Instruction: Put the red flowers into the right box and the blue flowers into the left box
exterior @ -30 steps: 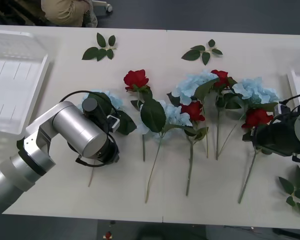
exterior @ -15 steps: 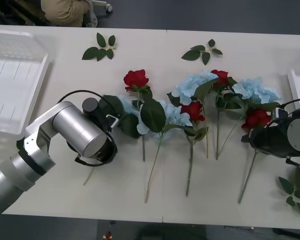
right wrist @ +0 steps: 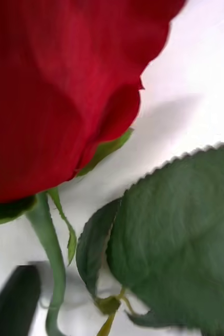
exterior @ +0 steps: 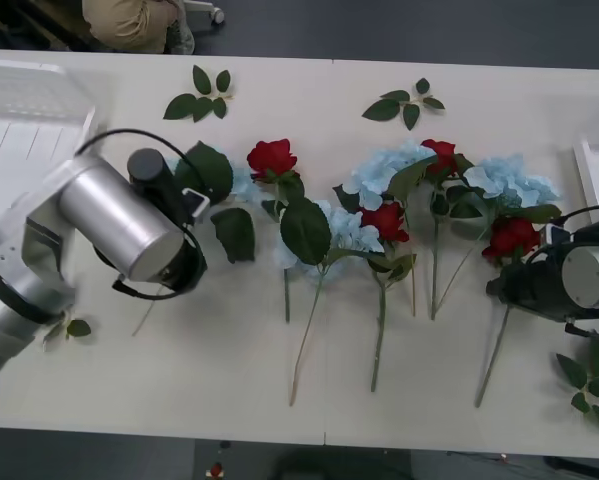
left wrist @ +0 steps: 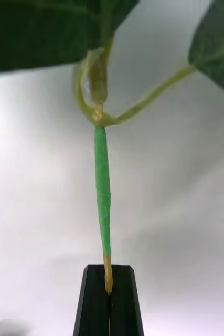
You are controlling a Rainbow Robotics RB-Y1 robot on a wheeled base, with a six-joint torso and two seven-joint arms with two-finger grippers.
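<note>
Left gripper (left wrist: 108, 294): black jaws pressed together, pinching the middle of a thin green stem (left wrist: 103, 194). The stem is running straight away from the jaws along their axis, forking into leaves at its far end. In the front view this arm's wrist is hanging over the left part of the surface (exterior: 229, 400), and the held blue flower (exterior: 241, 186) is lying just past it, largely hidden behind its big leaves.

Right gripper (exterior: 514, 285): sitting low at the right edge of the surface, over the stem of the rightmost red flower (exterior: 510, 236). In its wrist view the bloom (right wrist: 64, 89) is lying close ahead, stem (right wrist: 51, 252) curving down beside one dark finger (right wrist: 14, 302); whether these jaws are spread or closed cannot be told.

Remaining stock: red flowers and blue flowers lying in a row mid-surface, stems pointing toward the robot.

Left box (exterior: 19, 140): at the far left, no flowers visible inside. It is lying left of and beyond the left gripper, so the carry is judged to be short and leftward.

Right box (exterior: 591, 165): a pale rim at the right edge, just beyond the right gripper; contents unseen.
</note>
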